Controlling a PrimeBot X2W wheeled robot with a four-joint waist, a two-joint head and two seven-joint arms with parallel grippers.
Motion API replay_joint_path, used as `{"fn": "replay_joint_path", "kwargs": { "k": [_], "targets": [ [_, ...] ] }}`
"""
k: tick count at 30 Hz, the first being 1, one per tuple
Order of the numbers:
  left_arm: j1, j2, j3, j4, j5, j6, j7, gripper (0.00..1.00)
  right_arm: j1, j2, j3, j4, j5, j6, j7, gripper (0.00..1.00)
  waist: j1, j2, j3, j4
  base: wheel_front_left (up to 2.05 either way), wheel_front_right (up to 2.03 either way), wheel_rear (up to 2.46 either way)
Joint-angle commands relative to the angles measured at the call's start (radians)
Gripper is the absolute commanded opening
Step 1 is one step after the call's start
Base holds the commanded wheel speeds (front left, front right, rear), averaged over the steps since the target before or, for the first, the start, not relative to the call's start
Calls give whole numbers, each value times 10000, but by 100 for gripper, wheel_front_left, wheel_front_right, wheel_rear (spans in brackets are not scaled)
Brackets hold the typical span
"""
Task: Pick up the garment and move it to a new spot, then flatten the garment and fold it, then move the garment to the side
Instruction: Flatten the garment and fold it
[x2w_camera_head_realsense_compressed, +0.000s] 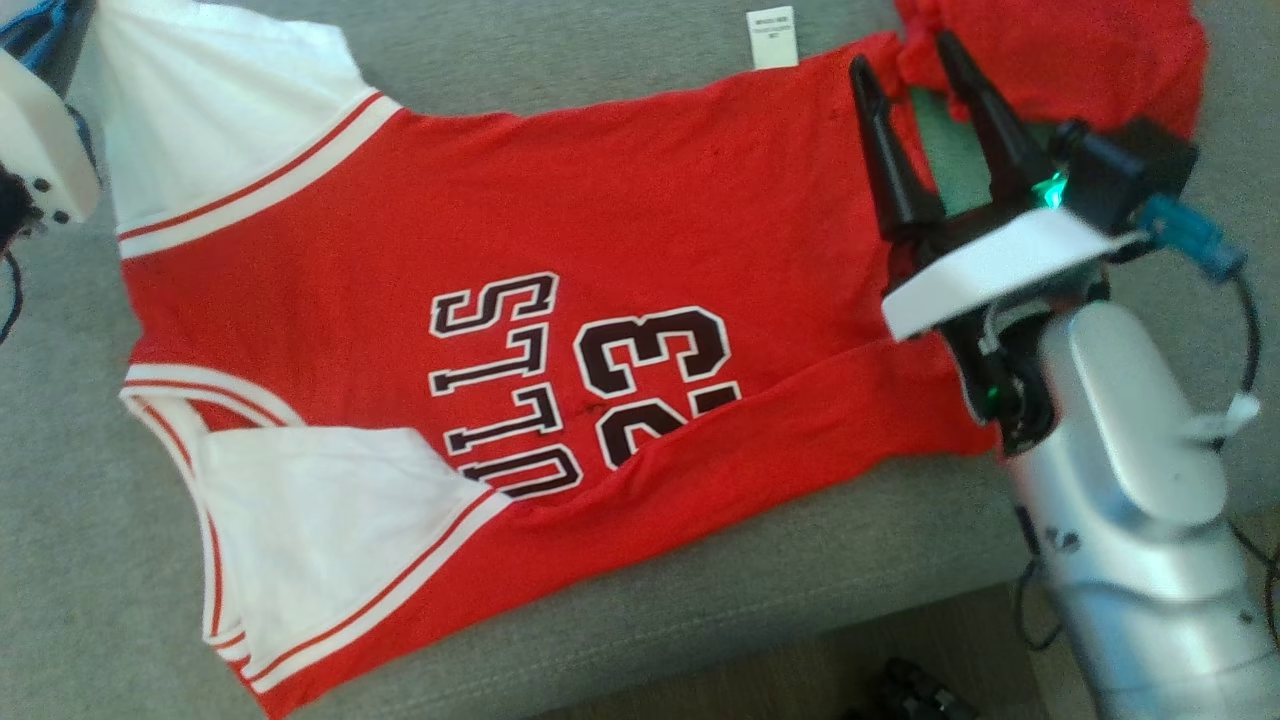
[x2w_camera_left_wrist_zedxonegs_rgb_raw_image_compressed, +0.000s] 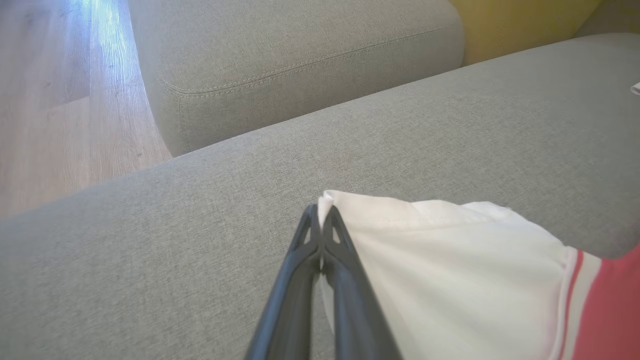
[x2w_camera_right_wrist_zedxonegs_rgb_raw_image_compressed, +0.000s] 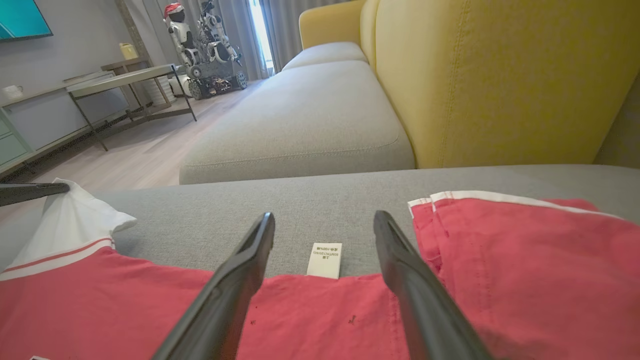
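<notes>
"Red jersey garment (x2w_camera_head_realsense_compressed: 500, 200) with white sleeves and red-striped white trim: where does it lie?"

"Spread out on the grey fabric sofa seat (x2w_camera_head_realsense_compressed: 820, 540), printed side up. Black letters with white outlines (x2w_camera_head_realsense_compressed: 500, 390) and the number 23 (x2w_camera_head_realsense_compressed: 650, 350) show in the head view. A red fold of the same cloth covers part of the number. A small white care label (x2w_camera_head_realsense_compressed: 773, 38) sticks out from the far edge onto the seat."

"What is the left gripper doing?"

"The left gripper (x2w_camera_left_wrist_zedxonegs_rgb_raw_image_compressed: 321, 220) has its two long dark fingers pressed together on the corner of one white sleeve (x2w_camera_left_wrist_zedxonegs_rgb_raw_image_compressed: 450, 260). It pinches that corner, which is lifted off the seat."

"And the right gripper?"

"The right gripper (x2w_camera_head_realsense_compressed: 905, 70) hangs over the garment's far edge with its fingers spread wide and nothing between them. In its wrist view the label sits between the two fingertips. Whether the fingers touch the cloth cannot be told. Just beside it lies a red fabric piece with a white edge (x2w_camera_head_realsense_compressed: 1050, 50); whether that is joined to the jersey cannot be told. A mustard-yellow sofa back (x2w_camera_right_wrist_zedxonegs_rgb_raw_image_compressed: 500, 75) rises behind the seat."
</notes>
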Motion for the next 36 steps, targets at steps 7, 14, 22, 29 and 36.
{"fn": "replay_joint_path", "kwargs": {
  "k": [7, 14, 22, 29, 36],
  "targets": [
    [-416, 499, 82, -570, -217, 16, -670, 0, -1237, -1176, 598, 975, 1366, -9, 1384, 100, 0, 0, 40, 652, 0, 0, 0],
    [-471, 361, -350, -797, -305, 16, -895, 0, -2178, -1838, 1041, 2577, 2216, -9, 1987, 100, 0, 0, 176, 1000, 0, 0, 0],
    [-643, 314, -742, -859, -485, 16, -1004, 0, -3088, -2110, 1565, 4183, 2427, -9, 2171, 100, 0, 0, 294, 1211, 0, 0, 0],
    [-801, 324, -976, -836, -617, 16, -1092, 0, -3594, -2144, 2122, 5065, 2713, -9, 2352, 100, 0, 0, 395, 1300, 0, 0, 0],
    [-881, 218, -1192, -639, -738, 15, -1215, 0, -3758, -2264, 2953, 5175, 3302, -9, 2305, 0, 0, 0, 391, 1385, 0, 0, 0]
  ]
}}
